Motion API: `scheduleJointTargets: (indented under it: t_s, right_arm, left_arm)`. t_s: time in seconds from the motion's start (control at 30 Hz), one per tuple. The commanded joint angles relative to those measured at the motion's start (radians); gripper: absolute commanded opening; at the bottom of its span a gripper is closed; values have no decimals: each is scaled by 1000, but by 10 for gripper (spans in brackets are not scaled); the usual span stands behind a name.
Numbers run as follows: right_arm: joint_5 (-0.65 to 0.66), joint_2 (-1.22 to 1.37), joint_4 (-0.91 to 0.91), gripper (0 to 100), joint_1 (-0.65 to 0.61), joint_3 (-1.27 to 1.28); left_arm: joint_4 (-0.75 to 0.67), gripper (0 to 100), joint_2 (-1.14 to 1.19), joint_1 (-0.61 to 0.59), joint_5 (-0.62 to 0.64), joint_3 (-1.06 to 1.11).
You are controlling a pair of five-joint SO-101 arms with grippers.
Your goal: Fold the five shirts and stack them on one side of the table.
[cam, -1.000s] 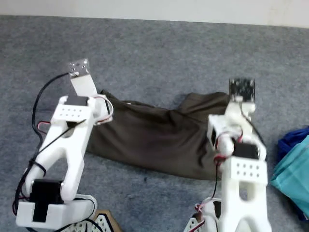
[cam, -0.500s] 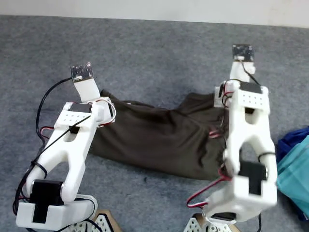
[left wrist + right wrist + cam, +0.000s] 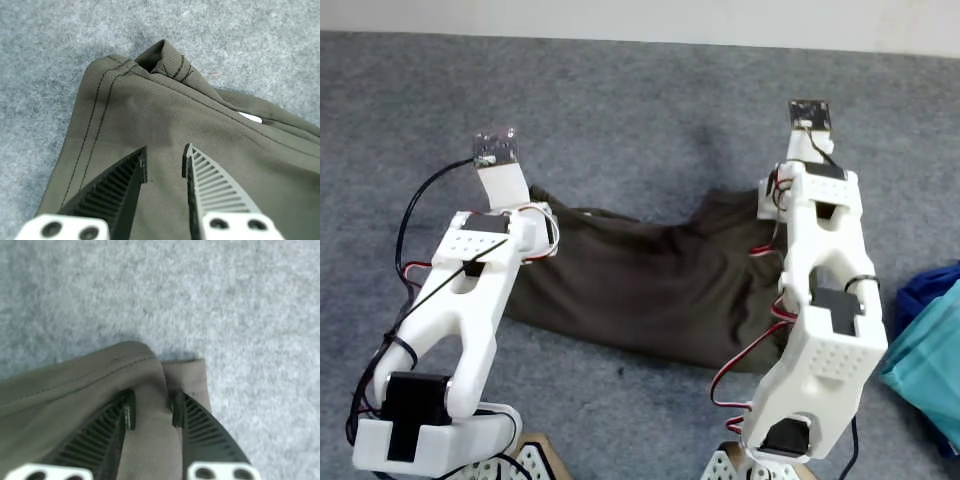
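Note:
A dark olive shirt (image 3: 650,285) lies crumpled across the middle of the grey table. My left gripper (image 3: 166,159) hovers open just above the shirt's far left corner (image 3: 160,57), with fabric under its tips and nothing between them; the high view shows this left gripper (image 3: 532,218) at that corner. My right gripper (image 3: 152,412) is open at the shirt's far right corner, its fingers (image 3: 129,412) straddling a raised ridge of fabric close to the hem. In the high view the right gripper (image 3: 775,205) sits under the stretched-out right arm.
A teal cloth (image 3: 932,350) and a blue cloth (image 3: 923,285) lie bunched at the right edge of the table. Both arm bases stand at the near edge. Bare grey table surface (image 3: 650,120) stretches beyond the shirt.
The right arm has reached out and down to the shirt's far right corner. The left arm has barely moved. The shirt lies as before.

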Motion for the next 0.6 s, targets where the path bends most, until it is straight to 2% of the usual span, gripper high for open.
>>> scheduleJointTargets:
  t_s: [0.0, 0.1, 0.27, 0.43, 0.57]
  right_arm:
    - [15, 18, -18, 134, 8, -99]
    - [15, 41, -16, 127, 10, -114]
    - [14, 41, -16, 2, 16, -119]
    - [14, 36, -12, 8, 39, -119]
    - [14, 21, 58, 8, 68, -162]
  left_arm:
    - [-15, 141, -8, 12, -11, -8]
    - [-15, 141, -8, 12, -11, -8]
    - [-15, 141, -7, 15, -12, -8]
    - [-15, 141, -7, 16, -12, -8]
    - [-17, 141, -7, 16, -12, -8]
